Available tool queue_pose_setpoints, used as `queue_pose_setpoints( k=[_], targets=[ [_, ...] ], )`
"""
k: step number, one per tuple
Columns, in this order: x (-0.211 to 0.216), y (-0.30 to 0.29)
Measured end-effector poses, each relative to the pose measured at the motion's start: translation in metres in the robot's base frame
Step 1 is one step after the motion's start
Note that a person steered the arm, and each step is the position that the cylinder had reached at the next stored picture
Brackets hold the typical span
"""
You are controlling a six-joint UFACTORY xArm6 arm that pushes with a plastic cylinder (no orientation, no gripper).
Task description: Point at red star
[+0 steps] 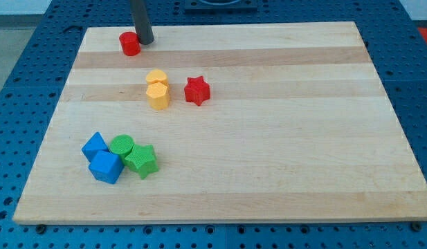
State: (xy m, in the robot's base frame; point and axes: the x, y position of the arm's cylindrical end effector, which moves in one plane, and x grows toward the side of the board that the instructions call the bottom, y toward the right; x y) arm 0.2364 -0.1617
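Note:
The red star (196,90) lies on the wooden board (268,152), a little above the middle and left of centre. My tip (144,41) is near the board's top edge at the left, far up and left of the star. The tip stands just right of a red cylinder (130,43), touching or nearly touching it. Two yellow blocks sit just left of the star: a heart-like one (156,77) and a hexagonal one (158,95) below it.
At the lower left is a cluster: a blue block (95,146), a blue cube (106,167), a green cylinder (121,146) and a green star (141,160). A blue perforated table surrounds the board.

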Motion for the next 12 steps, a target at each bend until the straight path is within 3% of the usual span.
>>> queue_pose_setpoints(
  k=[1, 3, 4, 9, 12],
  targets=[
    [0.0, 0.0],
    [0.02, 0.11],
    [0.026, 0.124],
    [0.043, 0.137],
    [0.1, 0.157]
  ],
)
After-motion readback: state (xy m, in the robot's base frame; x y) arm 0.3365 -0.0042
